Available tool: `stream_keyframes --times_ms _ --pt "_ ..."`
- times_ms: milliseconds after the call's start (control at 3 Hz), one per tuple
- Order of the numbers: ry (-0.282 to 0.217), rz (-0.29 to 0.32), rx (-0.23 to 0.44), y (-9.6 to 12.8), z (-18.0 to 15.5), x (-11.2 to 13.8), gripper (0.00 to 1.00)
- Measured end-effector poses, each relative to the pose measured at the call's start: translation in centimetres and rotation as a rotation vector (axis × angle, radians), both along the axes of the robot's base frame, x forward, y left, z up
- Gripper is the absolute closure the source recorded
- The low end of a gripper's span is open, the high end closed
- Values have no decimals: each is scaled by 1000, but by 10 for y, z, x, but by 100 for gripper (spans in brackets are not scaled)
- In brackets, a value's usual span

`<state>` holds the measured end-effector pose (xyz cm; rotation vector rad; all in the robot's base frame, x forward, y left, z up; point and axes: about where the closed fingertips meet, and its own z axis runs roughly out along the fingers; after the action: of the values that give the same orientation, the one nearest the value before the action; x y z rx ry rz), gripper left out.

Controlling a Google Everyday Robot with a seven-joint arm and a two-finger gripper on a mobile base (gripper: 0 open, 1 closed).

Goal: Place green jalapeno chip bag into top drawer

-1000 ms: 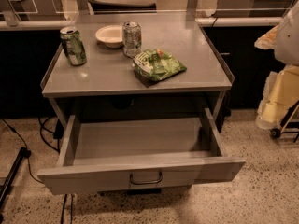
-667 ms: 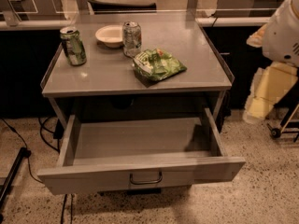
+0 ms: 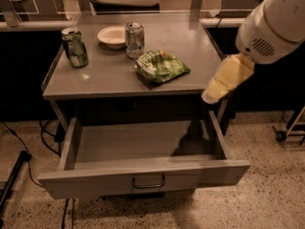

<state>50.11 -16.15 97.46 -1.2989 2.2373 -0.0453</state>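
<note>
The green jalapeno chip bag point(image 3: 161, 67) lies crinkled on the grey table top point(image 3: 95, 78), right of centre near the front edge. The top drawer point(image 3: 95, 180) below it is pulled wide open and holds nothing; its dark bail handle point(image 3: 148, 182) sits at the centre of the front panel. My arm comes in from the upper right. The gripper point(image 3: 213, 95), pale yellow, hangs at the table's right front corner, above the drawer's right side. It is to the right of the bag, apart from it, and holds nothing that I can see.
A green soda can point(image 3: 75, 47), a silver can point(image 3: 135, 40) and a small white bowl point(image 3: 112, 36) stand at the back left of the table top. Cables point(image 3: 19, 147) and a black stand leg point(image 3: 12, 180) lie on the floor at left. A cart wheel point(image 3: 281, 135) is at right.
My arm has swung in from the right edge toward the left, now reaching the table's right front corner. The bag, cans, bowl and drawer have not moved.
</note>
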Motion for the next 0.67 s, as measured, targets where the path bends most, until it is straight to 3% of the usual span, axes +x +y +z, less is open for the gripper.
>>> stream_keyframes --times_ms 333,667 --pt "-37 -20 17 4 9 6 0" --pt "-89 -111 -26 -6 7 17 0"
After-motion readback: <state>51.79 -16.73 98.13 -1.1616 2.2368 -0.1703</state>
